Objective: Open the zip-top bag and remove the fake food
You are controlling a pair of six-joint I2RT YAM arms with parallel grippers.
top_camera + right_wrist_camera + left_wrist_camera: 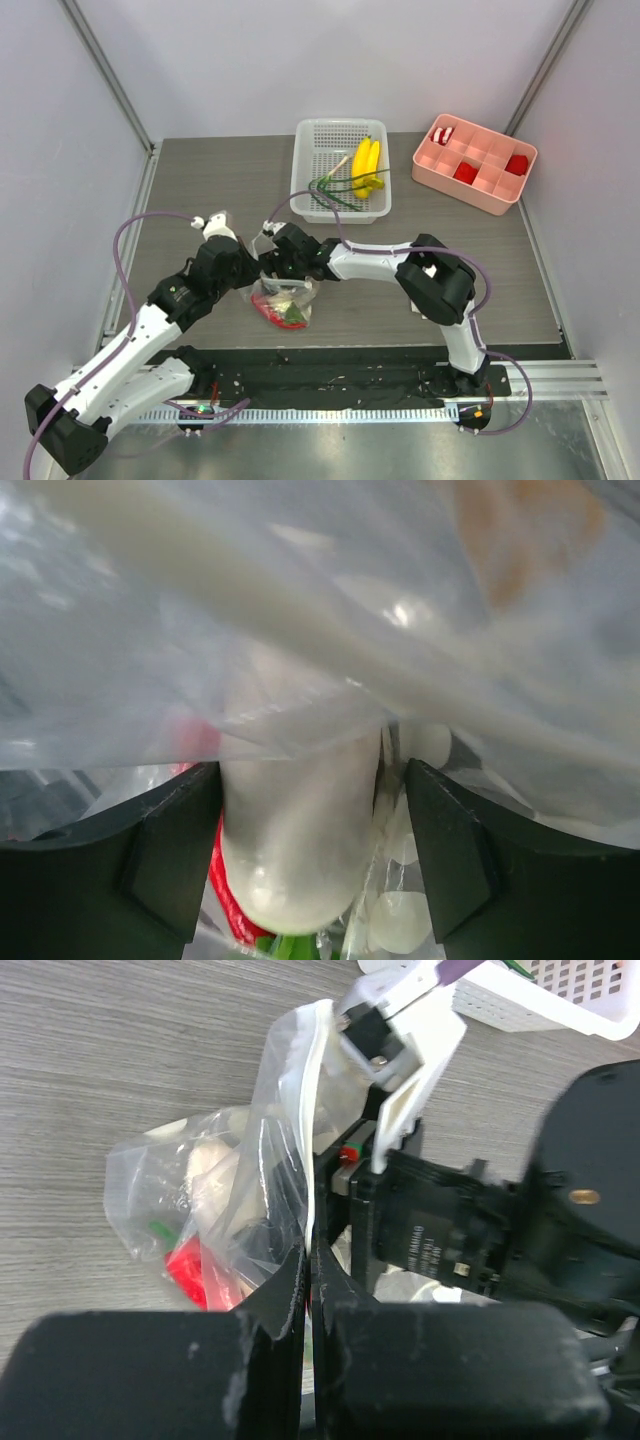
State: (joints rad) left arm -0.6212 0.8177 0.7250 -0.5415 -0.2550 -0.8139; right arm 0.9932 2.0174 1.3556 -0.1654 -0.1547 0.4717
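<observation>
Pinching the rim of the crinkled, clear plastic zip-top bag, the left gripper has its jaws pressed together; inside that bag, the right gripper has its jaws spread — straddling a glossy, white, oblong radish.

I count two arms on my feed: one left arm and one right arm. One table. One bag. Through its plastic I make out one chili and one radish; anything more in there is too blurred for me to count. One basket, holding one banana bunch (I can't tell how many bananas make it up) and a few thin stems, too tangled to number. One tray, with two red blocks and one red-and-white piece, each in its own compartment.
</observation>
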